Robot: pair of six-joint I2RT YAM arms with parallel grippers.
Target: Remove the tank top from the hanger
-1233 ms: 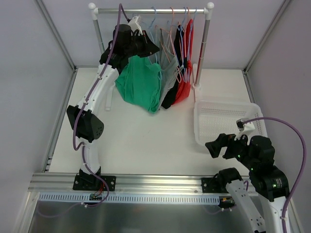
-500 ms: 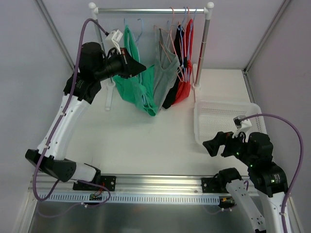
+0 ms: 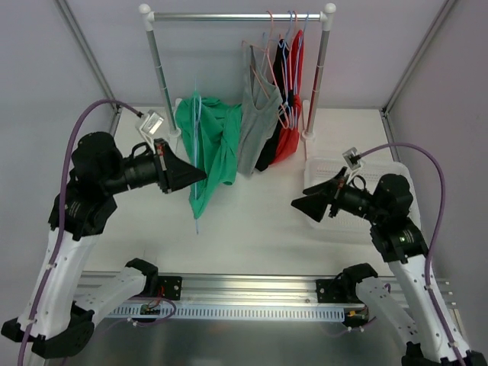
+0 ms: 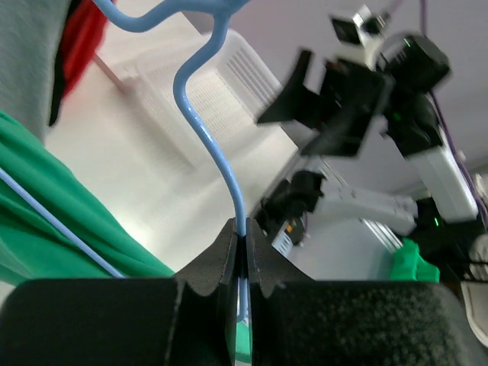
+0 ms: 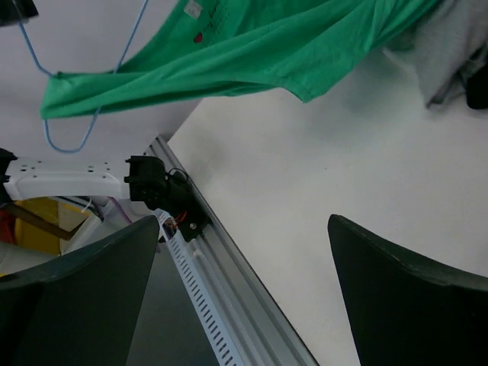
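Your green tank top [image 3: 217, 137] is hanging on the blue hanger [image 4: 238, 204], draping just beyond your left gripper [image 4: 242, 238], whose jaws are clenching the hanger's wire. Your right gripper [image 3: 299, 204] is gaping released, well apart, facing the top.

1. Top external: fixed, high above the near side, tilted down over the whole counter [image 3: 259, 229] toward the clothes rail [image 3: 236, 15] at the far end. Wide and distant.
2. Left wrist: right behind the left tool [image 4: 242, 238], extreme close-up. Faces along the blue hanger [image 4: 210, 145] toward the right arm [image 4: 358, 99] and white basket [image 4: 221, 91].
3. Right wrist: behind the right tool [image 5: 244, 225], faces down over the counter's near edge. Mid range.
4. Overlap: all three views catch the green tank top [image 5: 252, 46] and the blue hanger.
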